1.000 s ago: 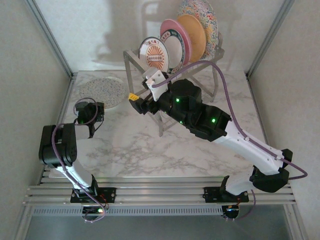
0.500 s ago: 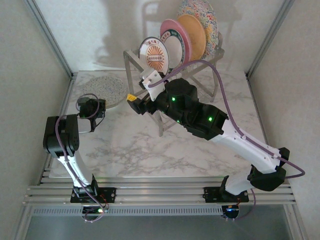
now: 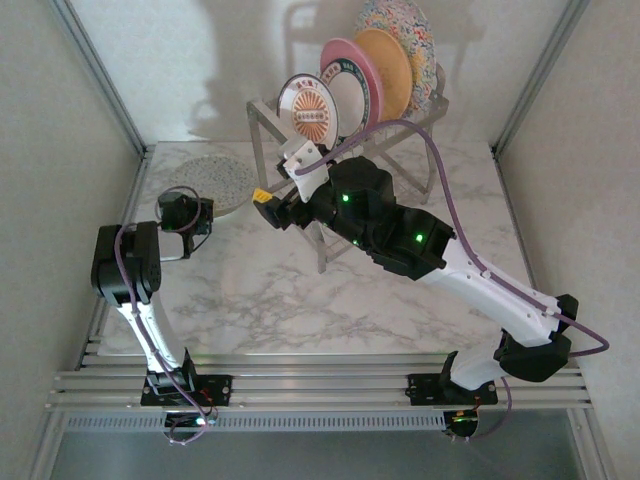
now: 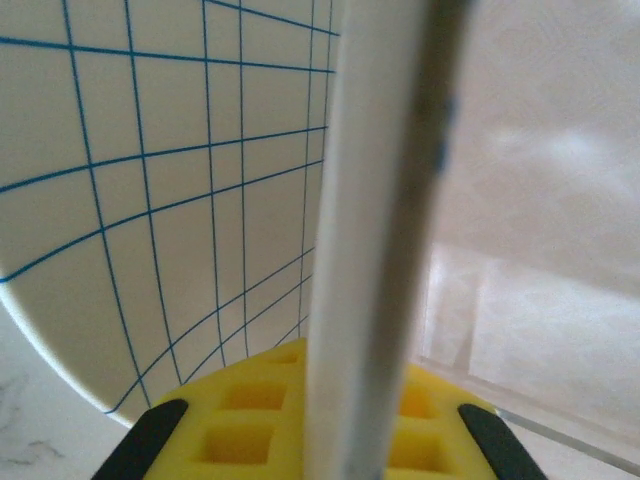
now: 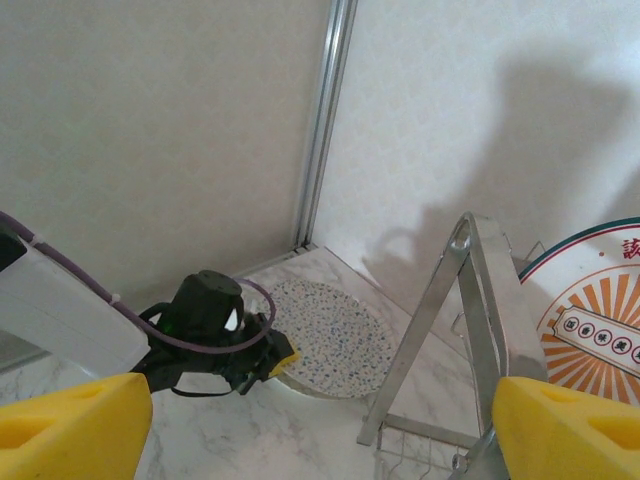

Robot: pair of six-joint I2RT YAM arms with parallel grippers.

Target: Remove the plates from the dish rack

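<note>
Five plates [image 3: 360, 80] on edge in the top of the dish rack [image 3: 262, 130], at the far side of the counter [image 3: 270, 290]. Frontmost, the small medallion plate [image 3: 308, 112]; behind it a white plate with a dark green rim, then the pink plate [image 3: 335, 52], then the orange plate [image 3: 388, 68], then a patterned plate [image 3: 400, 22] at the very back.

One more, the speckled plate [image 3: 212, 178], low on the counter to the left of the rack and apart from it. Left hand [image 3: 190, 212] clamped shut on its near rim. From the left wrist, that rim seen edge-on between the yellow pads [image 4: 245, 415], with a blue-gridded face to its left.

Right hand [image 3: 272, 203] above the counter just in front of the rack's left leg, spread wide and holding nothing. From the right wrist, yellow fingertips [image 5: 70, 425] far apart at the two bottom corners, facing the left hand and the speckled plate.
</note>
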